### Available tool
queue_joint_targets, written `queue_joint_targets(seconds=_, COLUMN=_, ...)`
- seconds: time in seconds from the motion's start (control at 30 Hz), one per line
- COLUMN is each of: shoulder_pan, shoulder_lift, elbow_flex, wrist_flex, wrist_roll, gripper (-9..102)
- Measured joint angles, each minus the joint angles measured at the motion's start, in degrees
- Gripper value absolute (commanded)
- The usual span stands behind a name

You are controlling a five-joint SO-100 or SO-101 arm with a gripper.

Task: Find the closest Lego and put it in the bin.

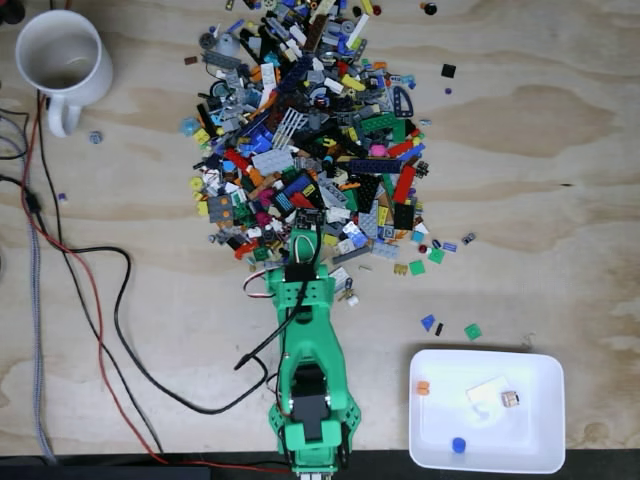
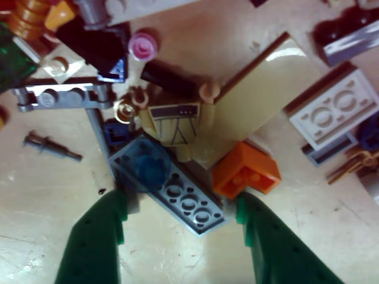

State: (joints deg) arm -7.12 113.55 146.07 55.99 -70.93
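Straddling the Lego (image 2: 177,192) at the pile's near edge on the desk (image 1: 560,200), the gripper (image 2: 180,222) is closing. An orange brick (image 2: 246,173) touching the plate's end could be clamped too, or the plate skewed.

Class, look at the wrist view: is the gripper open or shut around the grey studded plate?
Open. The two green fingers stand apart on either side of the grey studded plate, which lies flat on the table.

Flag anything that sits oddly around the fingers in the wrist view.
The bluish-grey studded plate lies diagonally across the gap between the open green fingers, not square to them. A translucent blue round piece sits on its upper end.
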Motion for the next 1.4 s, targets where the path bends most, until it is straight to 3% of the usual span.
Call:
queue_joint_targets(seconds=0.33, shoulder_pan=-7.73, shoulder_lift=0.00, elbow_flex=0.18, wrist_flex=-1.58, wrist_roll=5.80, gripper=9)
queue_joint_targets(seconds=0.57, shoulder_pan=-12.30, shoulder_lift=-0.09, elbow_flex=-0.79, wrist_flex=-1.14, wrist_roll=9.84, gripper=9)
queue_joint_targets(seconds=0.87, shoulder_pan=-13.45, shoulder_lift=-0.70, elbow_flex=-14.50, wrist_flex=14.59, wrist_roll=11.95, gripper=10)
queue_joint_targets(seconds=1.13, shoulder_pan=-6.77, shoulder_lift=2.20, elbow_flex=-25.40, wrist_flex=24.70, wrist_roll=10.28, gripper=11)
queue_joint_targets(seconds=1.4, shoulder_pan=11.16, shoulder_lift=6.77, elbow_flex=-26.63, wrist_flex=26.72, wrist_roll=5.98, gripper=12)
